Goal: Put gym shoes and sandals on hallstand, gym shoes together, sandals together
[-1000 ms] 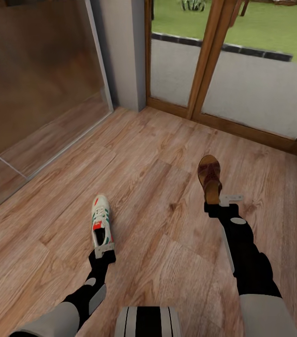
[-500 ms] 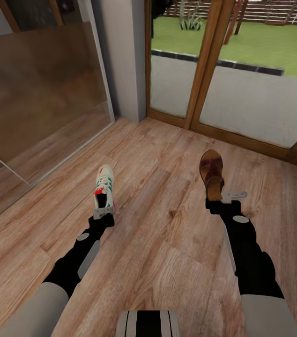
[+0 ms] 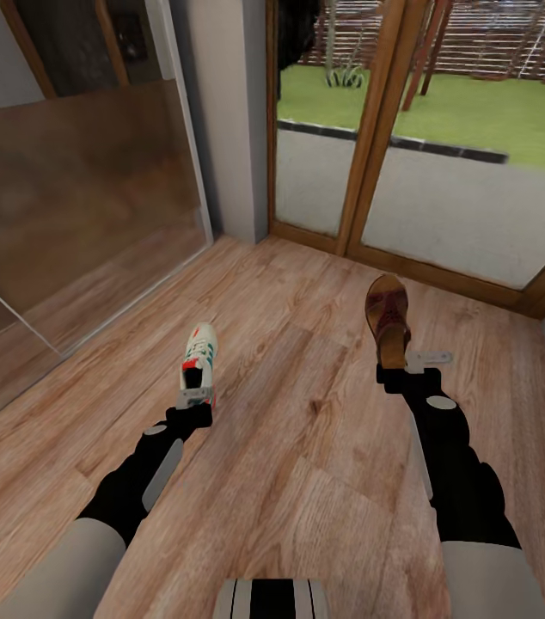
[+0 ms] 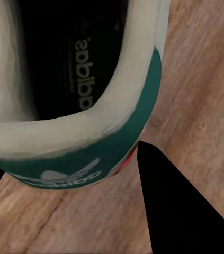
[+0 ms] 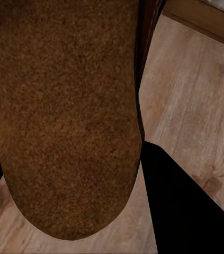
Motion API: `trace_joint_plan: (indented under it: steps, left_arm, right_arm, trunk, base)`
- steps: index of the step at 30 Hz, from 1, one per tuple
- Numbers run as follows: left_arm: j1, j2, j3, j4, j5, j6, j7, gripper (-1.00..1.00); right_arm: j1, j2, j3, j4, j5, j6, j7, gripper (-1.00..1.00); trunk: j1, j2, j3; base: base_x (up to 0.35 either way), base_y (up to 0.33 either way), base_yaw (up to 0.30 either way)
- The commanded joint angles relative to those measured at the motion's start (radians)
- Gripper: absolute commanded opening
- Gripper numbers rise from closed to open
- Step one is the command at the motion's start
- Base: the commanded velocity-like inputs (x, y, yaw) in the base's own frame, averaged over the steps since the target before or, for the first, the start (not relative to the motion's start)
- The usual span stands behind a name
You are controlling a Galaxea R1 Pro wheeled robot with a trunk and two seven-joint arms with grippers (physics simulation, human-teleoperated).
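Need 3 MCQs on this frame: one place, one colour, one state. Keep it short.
1. Where is the gym shoe?
A. At the left hand
B. On a white rack
C. Against the glass door

2. What colour is the sandal at the right hand?
A. White
B. Brown
C. Green

3. What state is the right hand in?
A. Open and apart from everything
B. Shut on the sandal's heel end
C. Shut on the gym shoe

Key:
1 A: in the head view the shoe's heel sits at the left hand's tip, and the left wrist view has the heel collar between the fingers.
2 B: head view and right wrist view both give a brown footbed.
3 B: the sandal's heel lies between the fingers in the right wrist view.
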Motion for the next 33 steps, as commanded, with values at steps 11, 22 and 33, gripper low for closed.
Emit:
trace_joint_plan:
  steps: [11,22,33]
  left_arm:
    - [0.000,0.000,-0.004,0.000,0.010,0.007,0.008,-1.00]
    - [0.000,0.000,-0.005,0.000,0.011,0.011,0.008,-1.00]
    - [0.000,0.000,-0.006,0.000,0.012,0.011,0.006,-1.00]
  right_arm:
    - [0.000,0.001,-0.001,0.000,0.000,0.005,-0.001,-1.00]
    - [0.002,0.001,-0.001,0.000,-0.001,0.005,-0.001,-1.00]
    - [0.002,0.001,-0.001,0.000,-0.001,0.005,-0.001,-1.00]
  trunk:
    - [-0.005,0.002,0.059]
    - [-0.010,0.005,0.120]
    - [-0.015,0.008,0.180]
  base:
    - [0.000,0.000,0.000]
    - [0.000,0.000,0.000]
    - [0.000,0.000,0.000]
